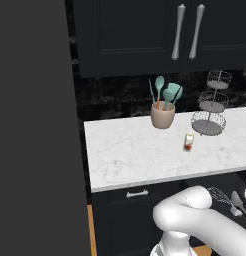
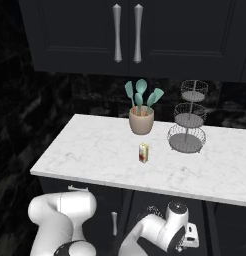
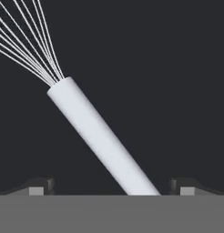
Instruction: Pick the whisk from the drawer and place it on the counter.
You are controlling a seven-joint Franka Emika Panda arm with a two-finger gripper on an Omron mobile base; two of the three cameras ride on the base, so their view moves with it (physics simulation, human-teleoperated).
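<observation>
Close under the hand camera lies the whisk, its handle slanting across the dark floor of the drawer (wire loops fanning toward the upper left). The gripper hangs over it with its tips spread wide either side of the handle, gripping nothing. Because the handle sits askew to the tips, a careless closing could roll it aside, leaving the counter waiting.

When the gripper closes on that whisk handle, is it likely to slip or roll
Probably somewhat. The whisk has a smooth, round, narrow handle, so it may roll or twist between the gripper fingertips. It lies slanted across the open jaws, inviting pivoting. Its thin wire loops look light and springy.
</observation>
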